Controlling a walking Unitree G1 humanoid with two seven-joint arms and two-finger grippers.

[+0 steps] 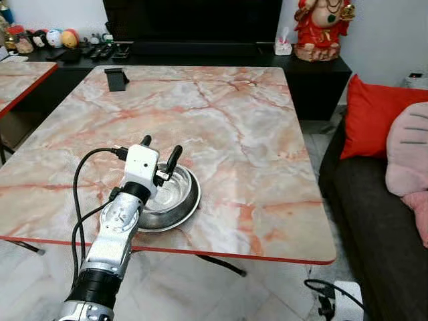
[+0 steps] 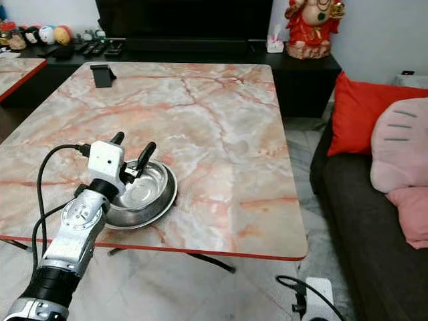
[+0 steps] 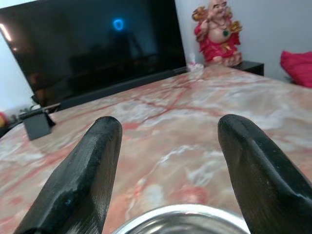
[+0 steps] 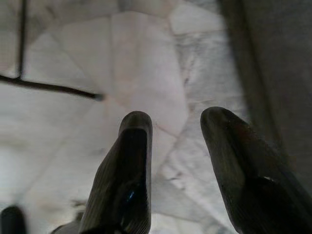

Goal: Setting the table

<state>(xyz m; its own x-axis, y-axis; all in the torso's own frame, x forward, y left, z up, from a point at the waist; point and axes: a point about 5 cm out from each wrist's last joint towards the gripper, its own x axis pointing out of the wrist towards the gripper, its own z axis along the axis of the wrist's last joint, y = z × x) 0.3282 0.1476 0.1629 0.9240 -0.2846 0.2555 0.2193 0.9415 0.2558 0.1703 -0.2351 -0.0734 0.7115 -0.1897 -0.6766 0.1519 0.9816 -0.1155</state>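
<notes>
A shiny steel bowl point(image 1: 175, 198) sits near the front edge of the pink marble table point(image 1: 221, 127), towards its left side. My left gripper point(image 1: 160, 151) hovers just over the bowl's near-left rim, open, with nothing between its black fingers point(image 3: 87, 175). In the left wrist view the bowl's rim point(image 3: 185, 222) lies below the fingertips. My right gripper point(image 4: 175, 146) hangs idle over the pale tiled floor, open and empty.
A small black stand point(image 1: 116, 78) sits at the table's far left. Behind it are a black TV cabinet point(image 1: 200, 50) and a red figurine point(image 1: 323, 27). A dark sofa with a red cushion point(image 1: 374, 117) and a pink cushion runs along the right. Another marble table point(image 1: 20, 77) stands left.
</notes>
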